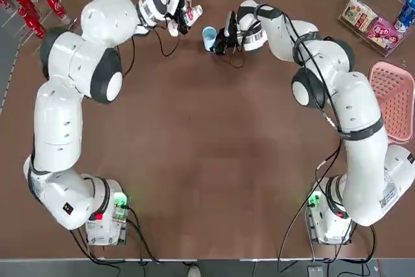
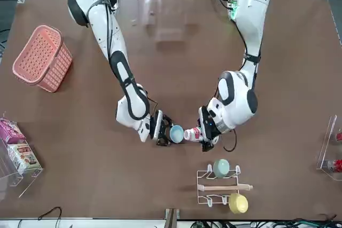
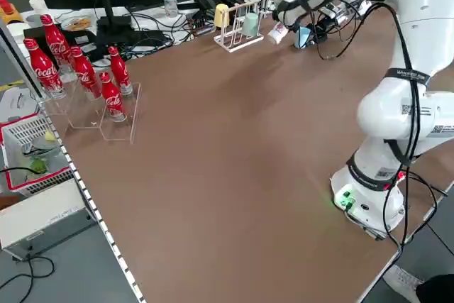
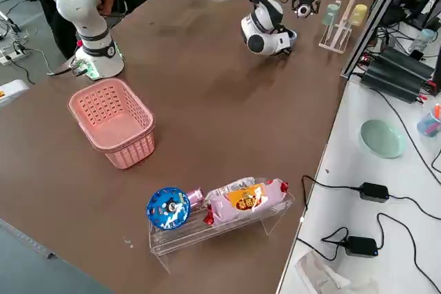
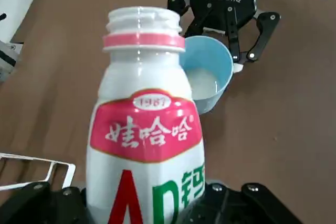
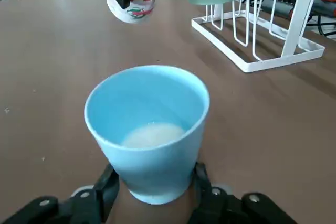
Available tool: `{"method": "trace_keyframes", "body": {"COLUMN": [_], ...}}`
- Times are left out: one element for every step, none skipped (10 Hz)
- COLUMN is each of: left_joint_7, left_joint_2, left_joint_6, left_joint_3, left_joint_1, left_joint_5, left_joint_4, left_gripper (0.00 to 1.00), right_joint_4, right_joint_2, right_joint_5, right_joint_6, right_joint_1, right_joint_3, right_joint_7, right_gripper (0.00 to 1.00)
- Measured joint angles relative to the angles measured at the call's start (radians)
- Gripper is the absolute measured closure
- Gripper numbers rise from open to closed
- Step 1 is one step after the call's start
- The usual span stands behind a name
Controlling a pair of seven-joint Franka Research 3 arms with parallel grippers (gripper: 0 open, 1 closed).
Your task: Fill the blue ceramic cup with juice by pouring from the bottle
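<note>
Robotics lab: two white arms bolted to a brown table (image 1: 207, 180), trailing cables, power adapters (image 4: 375, 191) on a side bench, cola bottles (image 3: 78, 69) staged in acrylic holders.

The blue ceramic cup (image 6: 148, 131) is a small, plain sky-blue cup with no handle, held upright in the right gripper just over the brown table near the top centre of the overhead frame; a shallow pool of pale, milky liquid lies in its bottom (well short of the rim). The bottle (image 5: 145, 145) is white plastic with a red-and-white label and a pink ring under its open, uncapped threaded neck. It is tipped, mouth toward the cup, just left of it overhead.
</note>
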Motion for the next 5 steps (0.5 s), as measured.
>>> {"method": "trace_keyframes", "body": {"left_joint_7": [-0.014, -0.038, -0.086, -0.148, -0.198], "left_joint_2": [0.002, 0.005, 0.011, 0.015, 0.019], "left_joint_6": [0.0, 0.001, 0.002, 0.002, 0.002], "left_joint_3": [0.001, 0.001, 0.002, 0.002, 0.002], "left_joint_1": [-0.007, -0.014, -0.021, -0.027, -0.035], "left_joint_5": [0.023, 0.053, 0.099, 0.147, 0.182], "left_joint_4": [0.001, 0.003, 0.01, 0.024, 0.036], "left_gripper": [0.6, 0.6, 0.6, 0.6, 0.6], "right_joint_4": [0.0, 0.0, 0.0, 0.0, 0.0], "right_joint_2": [0.0, 0.0, 0.0, 0.0, 0.0], "right_joint_5": [0.0, 0.0, 0.0, 0.0, 0.0], "right_joint_6": [0.0, 0.0, 0.0, 0.001, 0.001], "right_joint_1": [0.0, 0.0, 0.0, 0.0, 0.0], "right_joint_3": [0.0, 0.0, 0.0, 0.0, 0.0], "right_joint_7": [0.0, 0.0, 0.0, 0.0, 0.0], "right_gripper": [0.37, 0.37, 0.37, 0.37, 0.37]}}
